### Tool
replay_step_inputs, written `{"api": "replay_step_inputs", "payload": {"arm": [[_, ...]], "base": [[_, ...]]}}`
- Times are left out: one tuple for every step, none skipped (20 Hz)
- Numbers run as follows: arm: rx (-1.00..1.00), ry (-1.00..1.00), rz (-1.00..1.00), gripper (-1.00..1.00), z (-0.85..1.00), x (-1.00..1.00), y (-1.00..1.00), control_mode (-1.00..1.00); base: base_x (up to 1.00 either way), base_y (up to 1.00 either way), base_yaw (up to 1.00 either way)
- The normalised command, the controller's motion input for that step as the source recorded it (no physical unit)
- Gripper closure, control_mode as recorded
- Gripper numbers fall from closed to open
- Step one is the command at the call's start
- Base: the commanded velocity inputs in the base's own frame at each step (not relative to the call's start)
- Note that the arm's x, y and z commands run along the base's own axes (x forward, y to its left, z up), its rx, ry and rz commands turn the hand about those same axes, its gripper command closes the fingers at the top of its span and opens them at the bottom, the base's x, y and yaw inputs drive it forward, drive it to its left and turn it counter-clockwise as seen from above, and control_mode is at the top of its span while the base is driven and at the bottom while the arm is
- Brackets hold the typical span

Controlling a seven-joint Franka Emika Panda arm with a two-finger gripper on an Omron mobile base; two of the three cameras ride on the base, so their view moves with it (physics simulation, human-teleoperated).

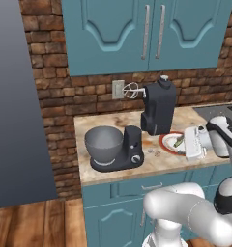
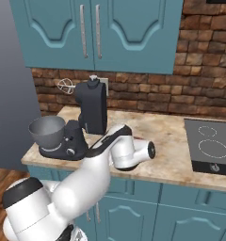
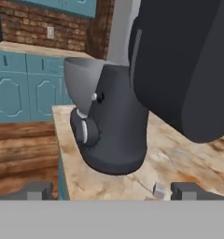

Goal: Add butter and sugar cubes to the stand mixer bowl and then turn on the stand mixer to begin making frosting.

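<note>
Gripper low over the counter, small cube just ahead

In the hand view the gripper (image 3: 111, 190) stands spread wide and empty, a small grey sugar cube (image 3: 159, 189) on the counter (image 3: 179, 158) between its tips, nearer the right one; the stand mixer bowl (image 3: 83, 81) sits upper left, on the stand mixer (image 3: 114, 130).

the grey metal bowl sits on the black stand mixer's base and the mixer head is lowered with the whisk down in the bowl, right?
Not quite. The round grey metal bowl does sit on the base of the dark charcoal stand mixer, but the mixer head is tilted up, not lowered. The wire whisk is raised against the brick wall, well above the bowl. The left base view shows this.
</note>
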Motion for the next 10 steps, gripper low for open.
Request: {"api": "replay_step_inputs", "payload": {"arm": [[0.0,0.0,0.05,-1.0,-0.31,0.0,0.21,-1.0],[0.0,0.0,0.04,-1.0,-0.31,0.02,0.21,-1.0],[0.0,0.0,0.04,-1.0,-0.31,0.03,0.22,-1.0],[0.0,0.0,0.03,-1.0,-0.32,0.11,0.22,-1.0],[0.0,0.0,0.03,-1.0,-0.36,0.2,0.26,-1.0],[0.0,0.0,0.03,-1.0,-0.38,0.24,0.32,-1.0],[0.0,0.0,0.03,-1.0,-0.38,0.24,0.31,-1.0],[0.0,0.0,0.03,-1.0,-0.34,0.17,0.28,-1.0],[0.0,0.0,0.03,-1.0,-0.32,0.21,0.23,-1.0],[0.0,0.0,0.03,-1.0,-0.32,0.26,0.22,-1.0]], "base": [[0.0,0.0,0.0],[0.0,0.0,0.0],[0.0,0.0,0.0],[0.0,0.0,0.0],[0.0,0.0,0.0],[0.0,0.0,0.0],[0.0,0.0,0.0],[0.0,0.0,0.0],[0.0,0.0,0.0],[0.0,0.0,0.0]]}}
